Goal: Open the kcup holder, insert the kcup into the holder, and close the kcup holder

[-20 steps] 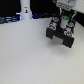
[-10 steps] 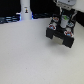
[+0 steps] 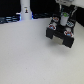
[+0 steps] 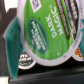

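Looking at the exterior view first, a pale table (image 3: 30, 57) fills most of the picture, under dim bluish light. Toward the exterior view's right, near the far edge, sits the kcup holder (image 3: 61, 35), a black boxy unit with two pale marks on its front face. The robot arm comes down from the top of the picture right above it, and its pincer (image 3: 64, 21) hangs just over the holder's top. Between the dark fingers there is a small light object with a touch of green, which appears to be the kcup (image 3: 64, 20); the picture is too small and blurred to show how firmly it is held. Toward the exterior view's left, at the far side of the table, stands a white bottle-like post (image 3: 24, 10), well apart from the holder.

Turning to the wrist view, the kcup (image 4: 47, 31) fills most of the picture, very close to the camera. Its round foil top is green and white, a dark green round logo, and the words "DARK MAGIC" printed in green. A teal finger pad of the pincer shows beside the lid. The pincer's fingers show on both sides of the kcup, standing apart by about its width. Behind the cup lies the black holder, and inside it a round-topped pod (image 4: 26, 58) with a dark, printed lid shows partly past the cup's rim.
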